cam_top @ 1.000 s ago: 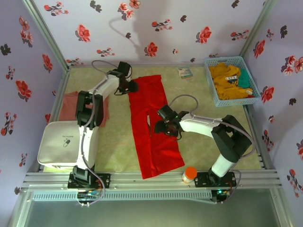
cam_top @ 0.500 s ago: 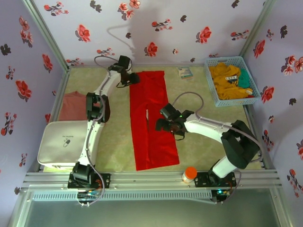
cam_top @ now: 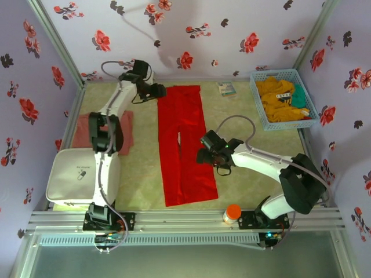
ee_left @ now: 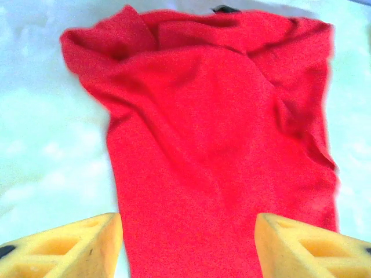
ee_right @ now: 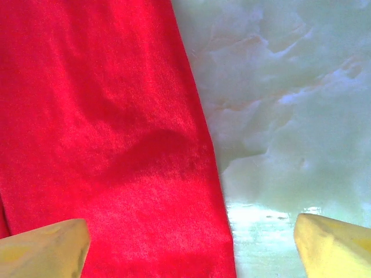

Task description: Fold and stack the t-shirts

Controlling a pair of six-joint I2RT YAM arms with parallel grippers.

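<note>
Red t-shirt (cam_top: 184, 145) lies lengthwise near-to-far, left gripper (cam_top: 158, 91) and right gripper (cam_top: 202, 155) both spread apart.

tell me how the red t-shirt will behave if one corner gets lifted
Probably floppy: the red t-shirt lies flat as a long strip with soft wrinkles at one end, so a lifted corner should sag. Pushed, it would likely bunch, not slide.

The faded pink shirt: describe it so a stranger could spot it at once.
On the pale green tabletop, look to the left edge, just beyond the white rectangular pouch. The faded salmon-pink cloth t-shirt lies there. Unlike the long bright red t-shirt mid-table, it is pale and compact.
</note>
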